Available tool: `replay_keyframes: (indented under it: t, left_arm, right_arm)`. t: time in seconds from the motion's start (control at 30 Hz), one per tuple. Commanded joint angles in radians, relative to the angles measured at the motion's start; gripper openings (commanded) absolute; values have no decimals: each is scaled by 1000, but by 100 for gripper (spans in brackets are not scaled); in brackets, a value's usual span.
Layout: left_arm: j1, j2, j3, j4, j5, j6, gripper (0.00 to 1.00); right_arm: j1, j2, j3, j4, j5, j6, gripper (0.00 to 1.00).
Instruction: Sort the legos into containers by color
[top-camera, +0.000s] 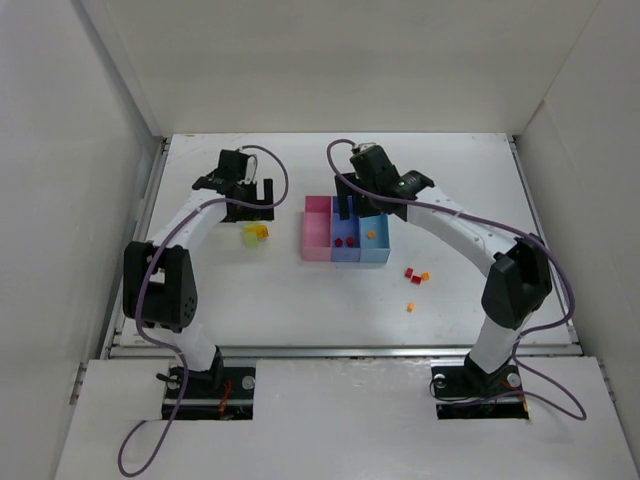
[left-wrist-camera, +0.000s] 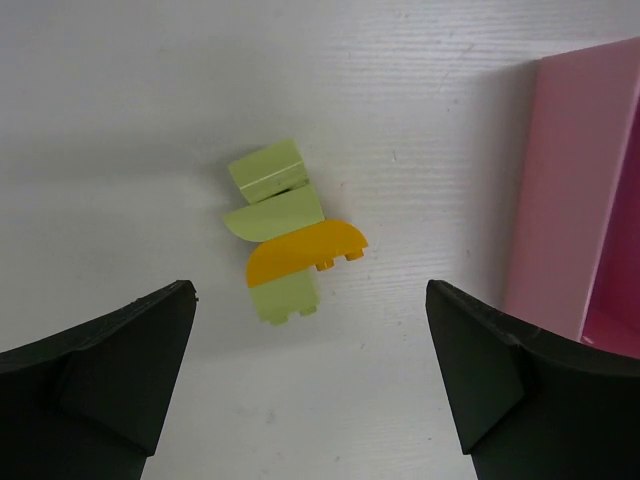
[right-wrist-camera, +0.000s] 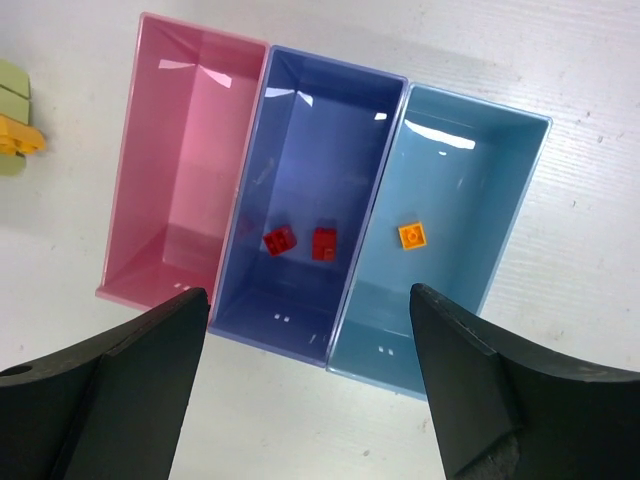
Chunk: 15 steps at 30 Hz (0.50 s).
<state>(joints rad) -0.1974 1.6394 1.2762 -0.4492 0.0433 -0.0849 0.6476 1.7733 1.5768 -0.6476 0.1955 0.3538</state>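
1. White table (top-camera: 300, 310): flat work surface; both my arms reach over its far half.
2. Row of three joined open plastic bins, mid-table. The pink rectangular bin (right-wrist-camera: 175, 170) is on the left and holds no brick that I can see. The blue-violet bin (right-wrist-camera: 320, 130) is in the middle and the light blue bin (right-wrist-camera: 470, 170) is on the right.
3. My right claw (right-wrist-camera: 308, 293): released, jaws spread wide, gripping nothing. In the top view it hangs over the far end of the blue-violet bin.
4. My left claw (left-wrist-camera: 308, 290): released, jaws wide apart, nothing between the pads. It hangs over the table left of the pink bin, just far of the brick cluster below.
5. Cluster of small plastic bricks (top-camera: 255, 235): on the table just left of the pink bin, pieces touching.
   - three yellow-green pieces (left-wrist-camera: 265, 172)
   - one orange-yellow half-round piece (left-wrist-camera: 305, 255) lying across them
6. Two tiny red bricks (right-wrist-camera: 279, 240), side by side on the floor of the blue-violet bin, toward its near end.
7. One tiny orange brick (right-wrist-camera: 412, 235), on the floor of the light blue bin.
8. Loose on the table, near and right of the light blue bin:
   - two red bricks (top-camera: 408, 272) with an orange brick (top-camera: 425, 276) just beside them
   - a second orange brick (top-camera: 410, 307) nearer, apart from that group
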Motion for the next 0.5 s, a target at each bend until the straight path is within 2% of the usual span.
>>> replay_keyframes:
  t: [0.0, 0.23, 0.47]
  left_arm:
    - [-8, 31, 14, -72, -8, -151, 99]
    - [-8, 89, 25, -51, -131, -202, 99]
    - [-30, 166, -9, -37, -102, -225, 99]
  right_arm:
    - [-8, -57, -1, 12, 16, -10, 86]
    - [-19, -66, -21, 23, 16, -10, 86]
    - [-19, -66, -43, 23, 16, -1, 85]
